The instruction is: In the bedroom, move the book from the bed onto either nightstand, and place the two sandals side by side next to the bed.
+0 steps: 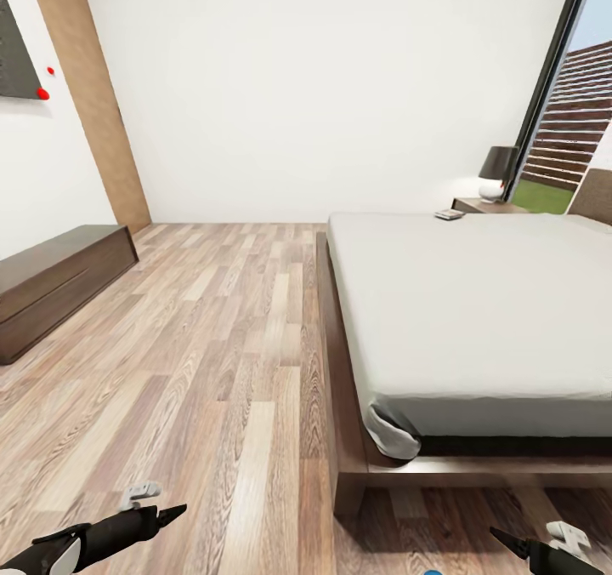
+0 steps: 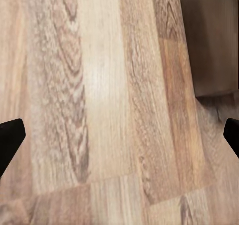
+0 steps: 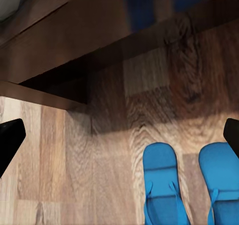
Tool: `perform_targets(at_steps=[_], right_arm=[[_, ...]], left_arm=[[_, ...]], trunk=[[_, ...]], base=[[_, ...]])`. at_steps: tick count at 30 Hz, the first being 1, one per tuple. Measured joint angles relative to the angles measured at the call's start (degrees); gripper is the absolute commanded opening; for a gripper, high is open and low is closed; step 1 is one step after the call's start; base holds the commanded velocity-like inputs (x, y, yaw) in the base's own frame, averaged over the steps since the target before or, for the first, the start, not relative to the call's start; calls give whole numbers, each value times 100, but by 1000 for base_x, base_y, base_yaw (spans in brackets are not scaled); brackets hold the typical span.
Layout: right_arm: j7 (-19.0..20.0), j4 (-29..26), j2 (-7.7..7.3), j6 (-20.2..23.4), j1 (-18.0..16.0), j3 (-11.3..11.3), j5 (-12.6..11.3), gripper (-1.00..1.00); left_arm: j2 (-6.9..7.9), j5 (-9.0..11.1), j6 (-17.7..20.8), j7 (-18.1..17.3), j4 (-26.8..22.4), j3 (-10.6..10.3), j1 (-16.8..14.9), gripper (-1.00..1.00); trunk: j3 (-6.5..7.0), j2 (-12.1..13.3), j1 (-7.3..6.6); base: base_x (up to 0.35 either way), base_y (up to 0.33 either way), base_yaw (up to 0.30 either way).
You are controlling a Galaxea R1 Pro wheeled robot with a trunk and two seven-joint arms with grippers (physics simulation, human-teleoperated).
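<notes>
The two sandals [image 3: 159, 185] [image 3: 221, 182] lie side by side on the floor [image 1: 212, 362] close to the bed [image 1: 476, 303] frame, so that part looks done. The book [image 1: 449, 214] sits on the mattress's far edge, just beside the nightstand [image 1: 486, 206] with its lamp [image 1: 496, 171]; moving it remains. The left gripper [image 2: 119, 135] and right gripper [image 3: 119, 135] both hang over the floor with jaws spread wide and nothing held. The book's cover is too small to read, and the sandals are cut off at the frame edge.
</notes>
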Motion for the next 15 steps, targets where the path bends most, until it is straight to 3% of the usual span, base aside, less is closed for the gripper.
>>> perform_targets(at_steps=[15], right_arm=[[-4,0,0,-5,0,0,0,100]], left_arm=[[-2,0,0,0,0,0,0,100]], trunk=[[333,20,-39]], base=[[0,0,0]])
